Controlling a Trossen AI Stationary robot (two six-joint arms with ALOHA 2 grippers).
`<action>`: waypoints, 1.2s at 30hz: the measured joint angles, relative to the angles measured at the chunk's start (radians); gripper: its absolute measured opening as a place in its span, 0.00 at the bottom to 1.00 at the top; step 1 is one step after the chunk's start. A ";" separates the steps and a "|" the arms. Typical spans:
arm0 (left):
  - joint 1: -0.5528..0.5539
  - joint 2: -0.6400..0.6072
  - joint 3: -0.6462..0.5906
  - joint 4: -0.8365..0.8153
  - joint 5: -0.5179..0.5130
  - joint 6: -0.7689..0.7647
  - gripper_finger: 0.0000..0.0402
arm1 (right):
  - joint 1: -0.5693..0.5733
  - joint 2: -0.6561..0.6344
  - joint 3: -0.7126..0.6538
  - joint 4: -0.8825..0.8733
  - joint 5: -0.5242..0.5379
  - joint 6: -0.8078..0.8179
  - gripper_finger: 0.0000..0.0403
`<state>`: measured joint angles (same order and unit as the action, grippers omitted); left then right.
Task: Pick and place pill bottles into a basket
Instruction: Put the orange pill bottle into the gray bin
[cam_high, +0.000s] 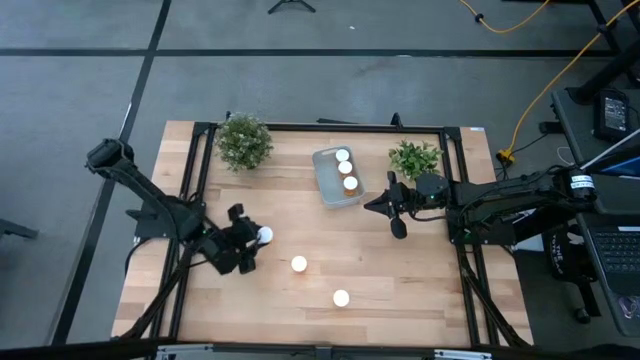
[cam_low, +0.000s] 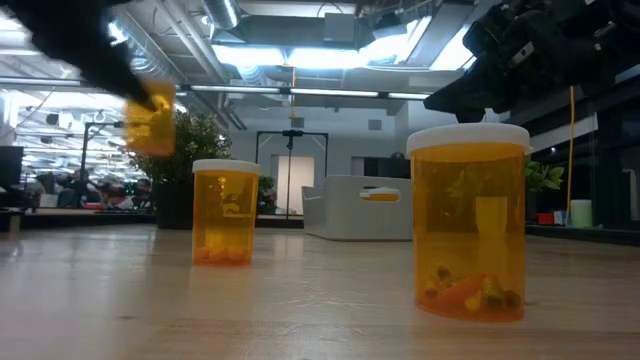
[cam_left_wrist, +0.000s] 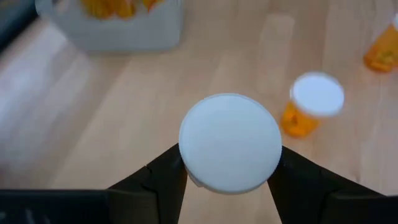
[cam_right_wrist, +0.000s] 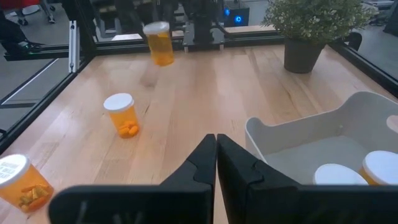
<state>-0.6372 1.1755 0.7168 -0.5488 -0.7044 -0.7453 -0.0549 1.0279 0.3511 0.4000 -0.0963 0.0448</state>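
Note:
My left gripper is shut on one orange pill bottle with a white cap and holds it above the table's near left part. The bottle also shows in the right wrist view, in the air. Two more bottles stand upright on their bases on the wood near the front. The pale basket sits at the far middle with three bottles standing in it. My right gripper is shut and empty, just to the right of the basket. My left gripper pinches the bottle between its two fingers, on opposite sides at the white cap's rim. The fingers slant down from the table's left. The bottle is lifted clear of the table, roughly upright with its cap up.
Two green potted plants stand at the far edge on either side of the basket. Bare wood lies between the basket and the two standing bottles. A black frame runs around the table.

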 joint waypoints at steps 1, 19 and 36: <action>0.027 0.000 0.021 0.000 0.013 0.048 0.48 | 0.000 0.000 0.000 0.000 0.000 0.000 0.04; 0.517 0.000 0.137 0.201 0.459 0.598 0.48 | 0.000 0.000 0.000 0.001 0.000 -0.003 0.04; 0.810 0.078 0.164 0.419 0.563 0.855 0.48 | 0.000 0.000 0.000 0.040 0.000 -0.029 0.04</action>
<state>0.1727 1.2537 0.8807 -0.1294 -0.1409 0.1100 -0.0548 1.0279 0.3511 0.4401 -0.0963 0.0154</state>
